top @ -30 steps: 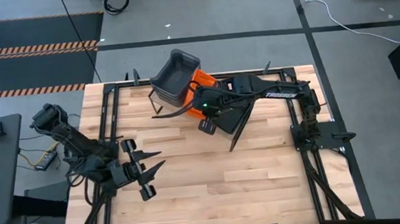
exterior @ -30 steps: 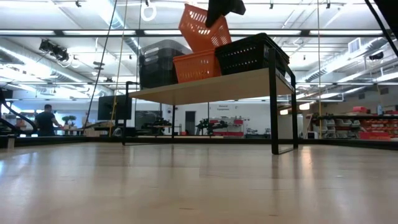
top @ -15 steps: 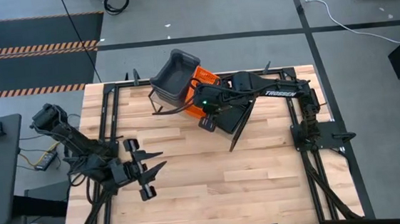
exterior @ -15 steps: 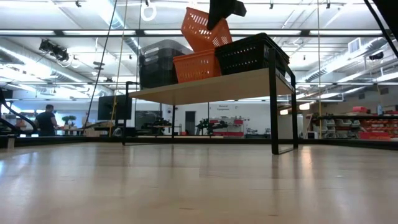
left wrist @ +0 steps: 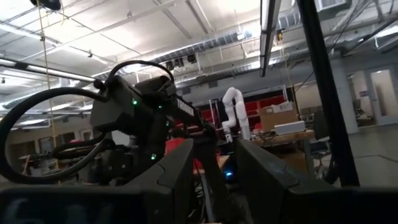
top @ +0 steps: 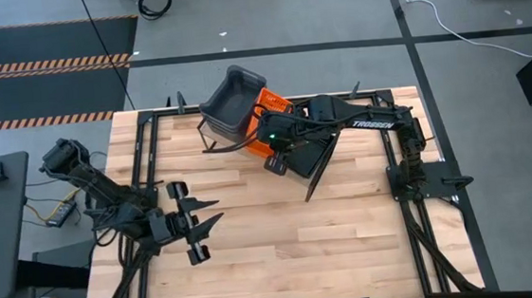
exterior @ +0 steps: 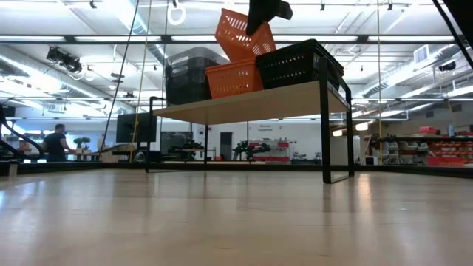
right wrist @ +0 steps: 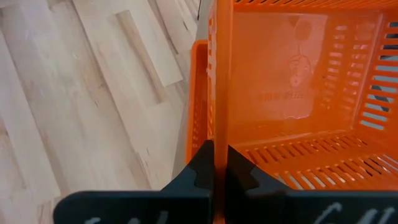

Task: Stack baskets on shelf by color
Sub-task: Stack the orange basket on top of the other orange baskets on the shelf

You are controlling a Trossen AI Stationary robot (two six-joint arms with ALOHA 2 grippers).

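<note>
The shelf stands at the table's far middle. On it sit a grey basket, an orange basket and a black basket, each on its base. A second orange basket rests tilted with its lower end in the orange one, with my right gripper shut on it. From above, the grey basket and the held orange basket show beside the right arm. My left gripper stands open over the table's left part, holding nothing. My right gripper pinches the held orange basket's side wall at its rim, one finger inside the basket and one outside. The fingers come slanting down from above. The basket is tilted, with its lower end resting in the shelf's orange basket.
Black metal rails run along the table's left and right edges. Bare wood tabletop lies in the middle and near part. A person stands far off in the room behind the table.
My right gripper has shifted slightly toward the table's far edge with the orange basket, which stays tilted with its lower end in the shelf's orange basket. My left gripper has turned a little in place.
</note>
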